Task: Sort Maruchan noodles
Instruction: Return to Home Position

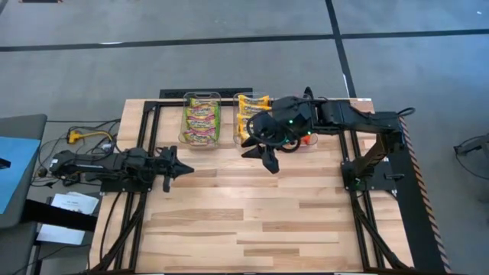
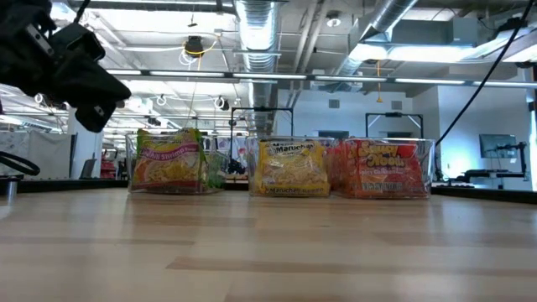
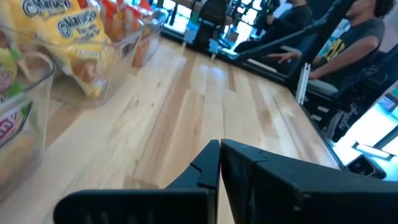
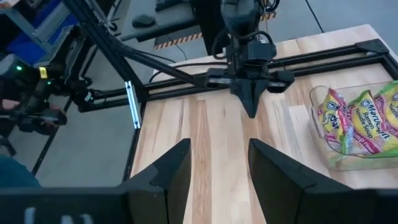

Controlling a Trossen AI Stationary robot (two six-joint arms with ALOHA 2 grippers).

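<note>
Noodles sorted in three clear bins [image 1: 202,95] at far edge of surface [image 1: 252,221]: green packs [image 1: 201,118] left, yellow packs [image 1: 252,114] middle, red packs [image 2: 382,168] right. Red bin mostly hidden under right arm in high view. Right tool [image 1: 269,159] hovers before middle bin, fingers wide, empty. Left tool [image 1: 177,169] low at left side, fingers pressed together, empty. Person [image 3: 360,50] beyond surface, cut off.

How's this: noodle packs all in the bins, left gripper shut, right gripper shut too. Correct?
No: the right gripper is open; the right wrist view shows its fingers apart, holding nothing. The noodle packs are in the clear bins and the left gripper is shut.
</note>
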